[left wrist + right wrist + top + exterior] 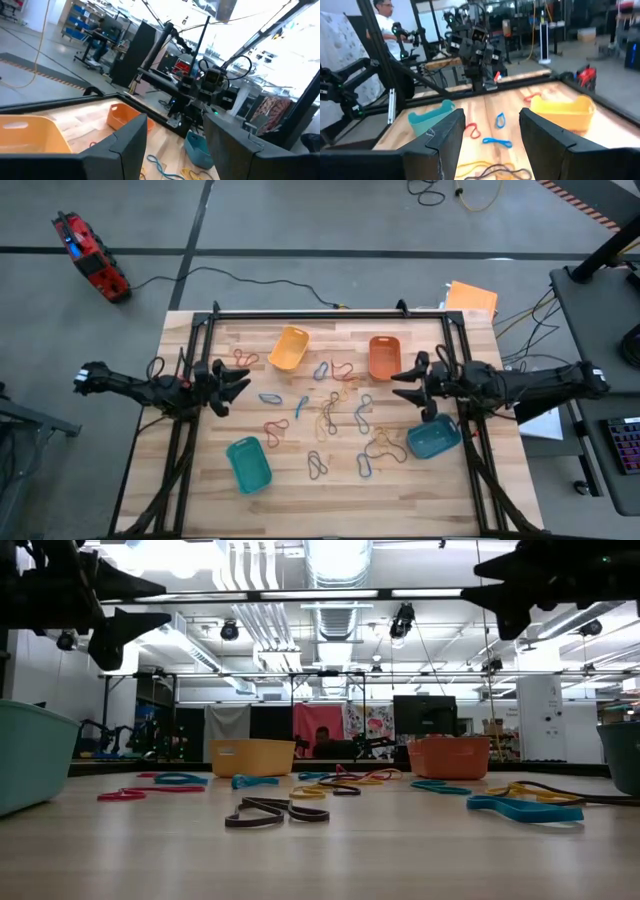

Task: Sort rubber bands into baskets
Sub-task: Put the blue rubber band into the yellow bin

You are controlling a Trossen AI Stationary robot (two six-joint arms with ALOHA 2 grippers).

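Observation:
Many rubber bands (pixel 335 412) in red, blue, yellow, orange and grey lie scattered on the middle of the wooden table (pixel 210 500). Four baskets stand around them: yellow (pixel 288 347) at the far left, orange (pixel 384 357) at the far right, teal-green (pixel 248 463) at the near left, blue-teal (pixel 433 438) at the near right. My left gripper (pixel 240 383) hovers open and empty above the table's left side. My right gripper (pixel 405 384) hovers open and empty above the right side, beside the orange basket.
A black metal frame (pixel 330 313) runs around the table's edges. A red tool (pixel 90 258) and cables lie on the floor beyond the table. A person (pixel 385 20) stands in the room behind the left arm.

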